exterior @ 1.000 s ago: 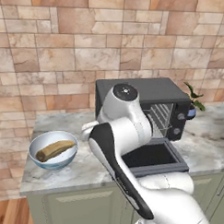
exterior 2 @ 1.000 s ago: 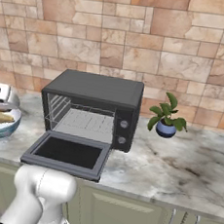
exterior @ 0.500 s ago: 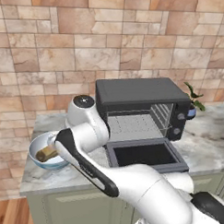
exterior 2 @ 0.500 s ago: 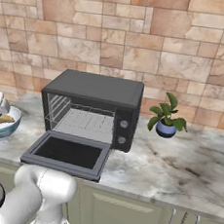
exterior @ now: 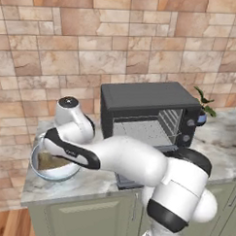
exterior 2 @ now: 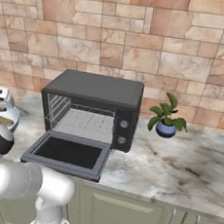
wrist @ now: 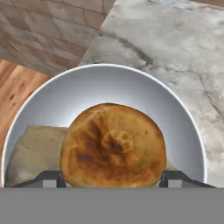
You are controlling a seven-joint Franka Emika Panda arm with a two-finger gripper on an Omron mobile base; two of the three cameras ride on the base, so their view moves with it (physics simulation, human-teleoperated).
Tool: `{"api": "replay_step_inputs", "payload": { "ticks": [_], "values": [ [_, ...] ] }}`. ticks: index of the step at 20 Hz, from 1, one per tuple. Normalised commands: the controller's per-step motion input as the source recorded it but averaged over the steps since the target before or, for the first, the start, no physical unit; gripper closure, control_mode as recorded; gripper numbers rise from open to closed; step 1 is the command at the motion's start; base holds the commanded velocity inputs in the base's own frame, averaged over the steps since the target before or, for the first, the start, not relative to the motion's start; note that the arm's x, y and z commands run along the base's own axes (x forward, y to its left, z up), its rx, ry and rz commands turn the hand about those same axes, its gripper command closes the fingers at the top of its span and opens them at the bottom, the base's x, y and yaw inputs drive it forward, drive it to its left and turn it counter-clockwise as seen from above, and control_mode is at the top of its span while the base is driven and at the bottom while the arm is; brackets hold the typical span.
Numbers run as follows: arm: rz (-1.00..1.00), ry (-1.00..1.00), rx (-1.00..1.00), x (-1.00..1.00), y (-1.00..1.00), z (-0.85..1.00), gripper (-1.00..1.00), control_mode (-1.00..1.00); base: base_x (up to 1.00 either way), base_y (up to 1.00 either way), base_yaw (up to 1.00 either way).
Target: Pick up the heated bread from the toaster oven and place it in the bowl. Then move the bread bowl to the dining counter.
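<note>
Heated bread [wrist: 113,146] sits between the end effector [wrist: 113,178] fingertips, held inside the bowl [wrist: 131,83] rim.

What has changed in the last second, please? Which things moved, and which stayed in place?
The arm swung left, from in front of the oven to over the bowl at the counter's left end. The hand now hangs above the bowl with the bread between its fingertips, over the tan loaf lying inside. It grips the bread. The oven, its open door, the bowl and the plant stayed put.
</note>
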Motion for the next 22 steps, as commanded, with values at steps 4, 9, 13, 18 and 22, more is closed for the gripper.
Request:
{"api": "replay_step_inputs", "payload": {
  "ticks": [4,9,13,18,22],
  "values": [
    [0.00,0.02,-0.05,0.35,0.16,-0.45,-1.00,-1.00,0.00,0.00,0.00],
    [0.00,0.04,0.00,-0.69,-0.08,-0.29,-1.00,-1.00,0.00,0.00,0.00],
    [0.00,-0.01,0.00,-0.36,-0.02,0.07,-1.00,-1.00,0.00,0.00,0.00],
    [0.00,-0.10,0.03,-0.39,-0.09,0.50,-1.00,-1.00,0.00,0.00,0.00],
    [-0.13,0.00,0.21,-0.72,-0.71,0.39,-1.00,-1.00,0.00,0.00,0.00]
  ]
}}
